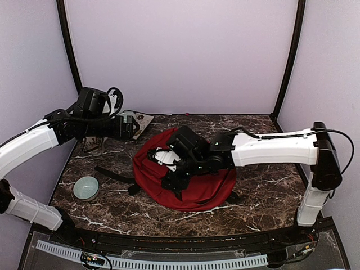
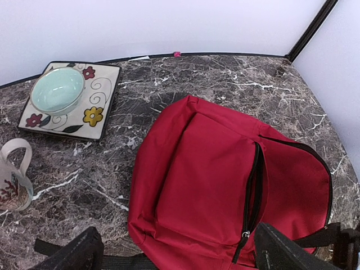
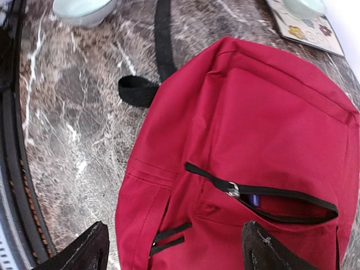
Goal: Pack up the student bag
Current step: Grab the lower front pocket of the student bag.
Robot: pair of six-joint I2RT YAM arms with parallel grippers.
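Observation:
The student bag [image 1: 199, 188] is a red backpack lying flat in the middle of the marble table. In the right wrist view the bag [image 3: 259, 124] shows its front pocket zip partly undone. The metal zipper pull [image 3: 232, 190] sits at the left end of the gap, and something blue [image 3: 254, 199] shows inside. My right gripper [image 3: 177, 254] hovers open above the bag's lower front with nothing between its fingers; from the top view the right gripper [image 1: 171, 179] is over the bag's left half. My left gripper [image 2: 180, 256] is open and held high, looking down on the bag [image 2: 214, 180].
A floral square plate [image 2: 95, 112] with a teal bowl [image 2: 57, 90] on it lies at the back left. A mug [image 2: 12, 183] stands nearer, and another teal bowl [image 1: 86, 187] sits at the front left. Black bag straps [image 3: 138, 90] trail left of the bag.

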